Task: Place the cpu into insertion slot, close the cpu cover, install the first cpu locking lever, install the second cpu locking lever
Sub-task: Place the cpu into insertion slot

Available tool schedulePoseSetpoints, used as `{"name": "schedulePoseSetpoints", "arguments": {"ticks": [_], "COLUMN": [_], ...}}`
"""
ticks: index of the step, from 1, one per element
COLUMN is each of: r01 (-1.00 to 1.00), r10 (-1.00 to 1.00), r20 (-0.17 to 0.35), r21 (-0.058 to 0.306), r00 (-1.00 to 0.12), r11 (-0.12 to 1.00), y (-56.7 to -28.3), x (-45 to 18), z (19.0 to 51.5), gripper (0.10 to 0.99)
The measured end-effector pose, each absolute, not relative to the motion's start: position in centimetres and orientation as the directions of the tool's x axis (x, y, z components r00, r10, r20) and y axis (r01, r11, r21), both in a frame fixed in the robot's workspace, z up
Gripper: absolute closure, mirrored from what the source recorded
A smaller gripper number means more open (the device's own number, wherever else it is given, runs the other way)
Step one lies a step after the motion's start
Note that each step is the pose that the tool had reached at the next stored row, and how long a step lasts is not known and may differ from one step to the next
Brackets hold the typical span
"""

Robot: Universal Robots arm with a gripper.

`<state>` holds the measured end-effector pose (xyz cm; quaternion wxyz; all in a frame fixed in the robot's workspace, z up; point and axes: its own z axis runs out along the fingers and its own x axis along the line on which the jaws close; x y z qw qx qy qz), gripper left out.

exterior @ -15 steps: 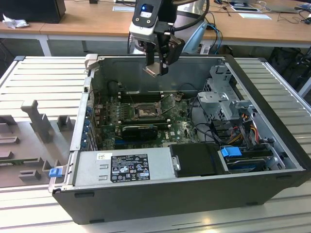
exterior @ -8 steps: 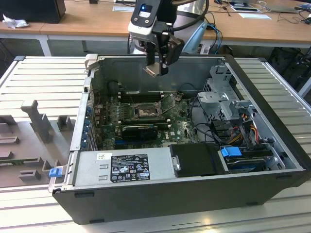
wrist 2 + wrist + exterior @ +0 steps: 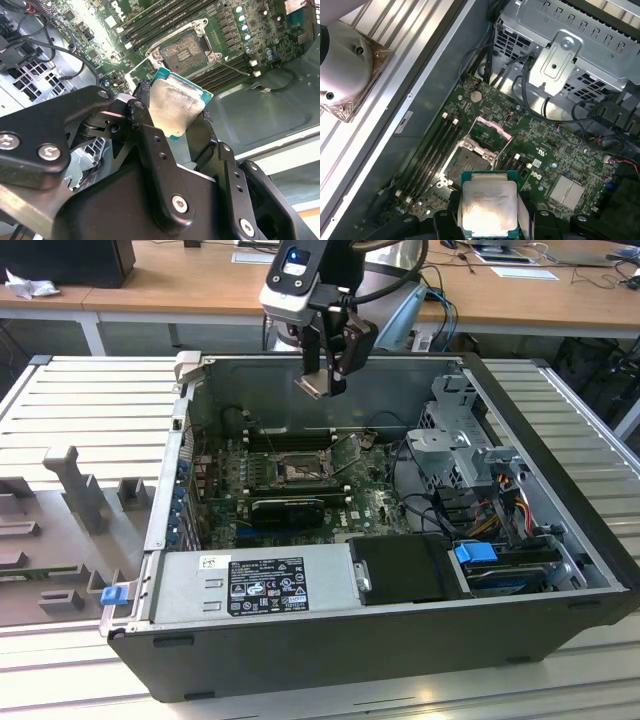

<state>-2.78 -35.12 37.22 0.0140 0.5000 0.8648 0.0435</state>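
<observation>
Silvery cpu (image 3: pixel 489 207) tight in the gripper's (image 3: pixel 174 112) grasp, between its fingers (image 3: pixel 145 120), well above the insertion slot (image 3: pixel 184 51).

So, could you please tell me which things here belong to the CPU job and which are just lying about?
Job: gripper, shut on the cpu; insertion slot, empty; cpu cover, raised open.
Lying about: graphics card; power supply; drive cage; memory slots.
</observation>
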Motion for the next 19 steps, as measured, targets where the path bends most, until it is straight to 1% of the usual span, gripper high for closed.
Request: {"name": "schedulePoseSetpoints", "arguments": {"ticks": [6,11,17,19], "r01": [0.873,0.895,0.921,0.939], "r10": [0.876,0.897,0.924,0.942], "r20": [0.019,0.019,0.019,0.019], "r21": [0.089,0.089,0.089,0.089], "r00": [-0.483,-0.441,-0.381,-0.335], "r11": [0.479,0.438,0.378,0.332], "y": [-35.12,-35.12,-35.12,-35.12], "x": [-2.78,-2.78,-2.78,-2.78], "z": [37.22,37.20,37.17,36.93], "gripper": [0.557,0.557,0.557,0.557]}}
